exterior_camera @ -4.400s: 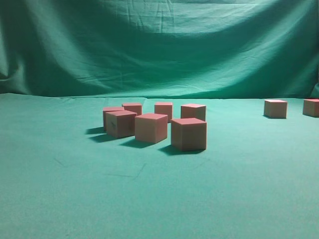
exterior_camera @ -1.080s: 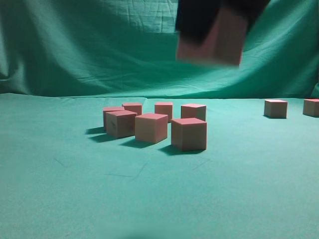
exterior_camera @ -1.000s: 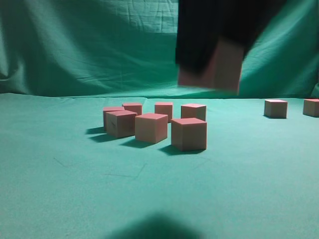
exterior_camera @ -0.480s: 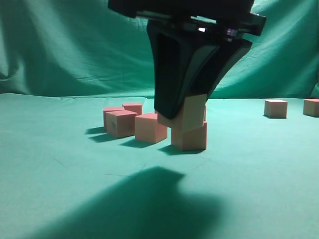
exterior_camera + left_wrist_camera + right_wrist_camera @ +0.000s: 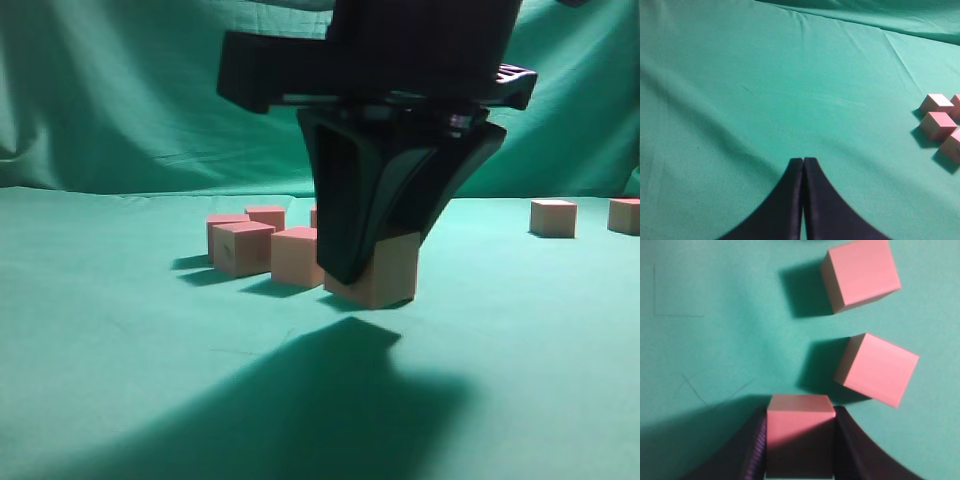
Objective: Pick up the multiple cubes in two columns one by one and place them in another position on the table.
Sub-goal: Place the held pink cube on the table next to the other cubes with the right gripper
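Observation:
My right gripper point(image 5: 375, 262) is shut on one pinkish-red cube point(image 5: 390, 272), low over the green table point(image 5: 120, 380), just in front of the cluster. From the exterior view I cannot tell whether the cube rests on the cloth. In the right wrist view the held cube point(image 5: 800, 430) sits between the dark fingers of the gripper point(image 5: 800, 412). Two loose cubes point(image 5: 861, 272) point(image 5: 877, 367) lie ahead to its right. Other cubes point(image 5: 240, 247) point(image 5: 295, 255) stand left of the gripper. My left gripper point(image 5: 803, 161) is shut and empty, hanging over bare cloth.
Two separate cubes point(image 5: 553, 217) point(image 5: 625, 215) stand far right on the table. Four cluster cubes point(image 5: 938, 124) show at the right edge of the left wrist view. A green cloth backdrop point(image 5: 150, 90) hangs behind. The right arm casts a broad shadow on the front cloth point(image 5: 330, 400).
The right gripper, holding its cube, came down from the top of the exterior view to table level in front of the cluster, now hiding cubes behind it. Its shadow grew.

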Controlling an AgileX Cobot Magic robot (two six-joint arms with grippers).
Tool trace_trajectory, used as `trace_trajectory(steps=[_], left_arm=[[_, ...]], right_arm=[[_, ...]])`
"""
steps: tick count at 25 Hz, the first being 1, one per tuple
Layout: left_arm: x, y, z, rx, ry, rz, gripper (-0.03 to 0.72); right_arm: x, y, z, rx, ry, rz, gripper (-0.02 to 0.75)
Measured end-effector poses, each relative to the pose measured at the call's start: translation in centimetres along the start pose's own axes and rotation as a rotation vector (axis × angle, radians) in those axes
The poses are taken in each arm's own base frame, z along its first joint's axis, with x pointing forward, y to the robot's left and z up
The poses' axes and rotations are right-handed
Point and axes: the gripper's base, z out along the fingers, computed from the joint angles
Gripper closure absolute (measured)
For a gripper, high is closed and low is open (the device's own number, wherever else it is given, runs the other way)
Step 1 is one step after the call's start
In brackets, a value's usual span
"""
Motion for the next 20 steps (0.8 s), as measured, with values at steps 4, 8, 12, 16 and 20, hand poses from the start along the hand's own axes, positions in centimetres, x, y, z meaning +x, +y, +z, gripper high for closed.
trace_trajectory(steps=[4,8,12,16,20], left_arm=[[0.00,0.00,0.00,0.000,0.000,0.000,0.688],[0.00,0.00,0.00,0.000,0.000,0.000,0.688],[0.00,0.00,0.00,0.000,0.000,0.000,0.688],[0.00,0.00,0.00,0.000,0.000,0.000,0.688],[0.00,0.00,0.00,0.000,0.000,0.000,0.688]], right_arm=[[-0.06,-0.07,0.00,0.008,-0.007,-0.014,0.473],[-0.08,-0.14,0.00,0.015,-0.009,-0.021,0.473],[-0.09,-0.17,0.00,0.018,-0.010,0.004,0.473],[-0.11,-0.17,0.00,0.019,-0.012,0.006,0.473],[-0.11,-0.18,0.00,0.020,-0.013,0.007,0.473]])
